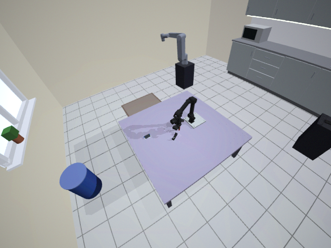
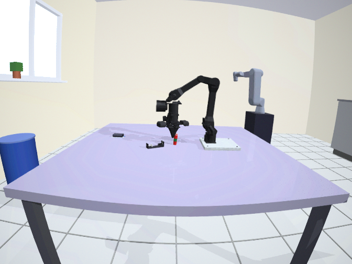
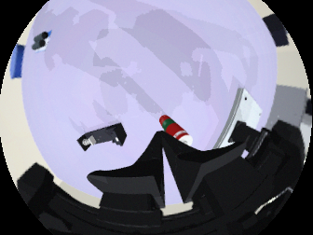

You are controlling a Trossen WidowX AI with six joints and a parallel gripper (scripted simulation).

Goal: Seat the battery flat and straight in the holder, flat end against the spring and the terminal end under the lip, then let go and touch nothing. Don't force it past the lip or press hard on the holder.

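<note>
The battery (image 2: 175, 140) (image 3: 174, 129) is red with a green band and stands upright on the lilac table (image 2: 170, 176) (image 1: 186, 160). The black holder (image 2: 155, 146) (image 1: 174, 137) (image 3: 102, 136) lies open and empty a little to the battery's left in the exterior view. My gripper (image 2: 173, 135) (image 3: 159, 134) points straight down with its fingers shut to a point. The tip sits at the battery's top, slightly to its left, with nothing between the fingers.
A small dark block (image 2: 118, 134) (image 1: 147, 136) (image 3: 41, 39) lies farther left on the table. My arm's white base plate (image 2: 224, 144) (image 1: 199, 122) is to the right. A blue bin (image 2: 18, 156) (image 1: 80, 181) and a grey arm on a pedestal (image 2: 254, 90) (image 1: 180, 45) stand off the table.
</note>
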